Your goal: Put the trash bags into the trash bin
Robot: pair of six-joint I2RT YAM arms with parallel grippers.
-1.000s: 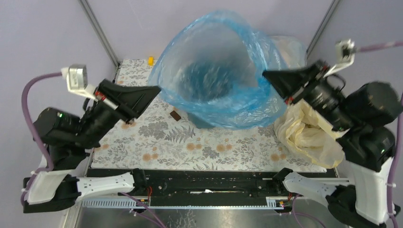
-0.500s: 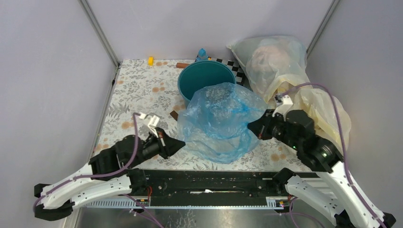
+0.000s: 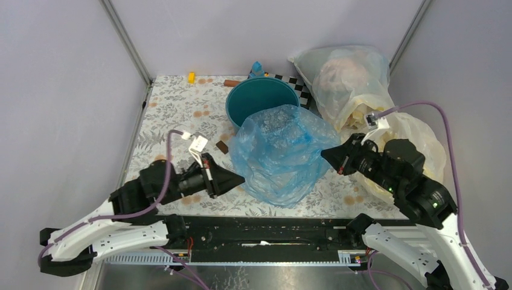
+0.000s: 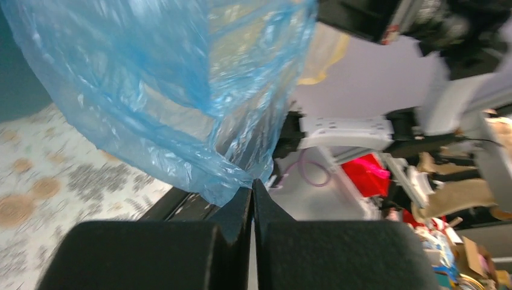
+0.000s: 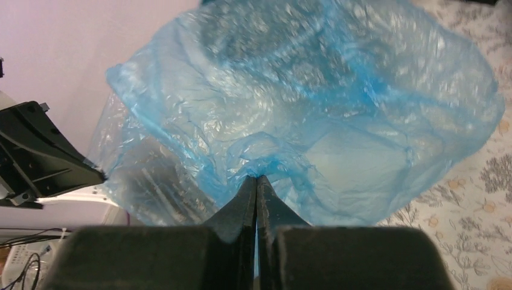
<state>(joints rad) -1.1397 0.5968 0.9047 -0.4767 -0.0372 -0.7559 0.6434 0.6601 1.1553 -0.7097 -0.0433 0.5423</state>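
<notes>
Top view: a crinkly translucent blue plastic bag (image 3: 281, 154) hangs between 2 claws over the floral table (image 3: 175, 115), hiding the near rim of a round teal plastic bin (image 3: 256, 99).
Left wrist view: the left claw (image 4: 252, 188) is pinched together on the bag's edge.
Right wrist view: the right claw (image 5: 256, 181) is clamped on a bag fold.

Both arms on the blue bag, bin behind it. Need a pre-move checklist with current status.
1. Left gripper shut on bag: ok, film pinched at closed tips.
2. Right gripper shut on bag: ok, film bunched at closed tips.
3. Bag mouth open: cannot tell, it looks crumpled between the grippers.
4. Bag over bin: not ok, it covers only the near rim.
5. Bin upright, open: ok.
6. Right arm free of yellow bag: cannot tell, they overlap from above.
</notes>
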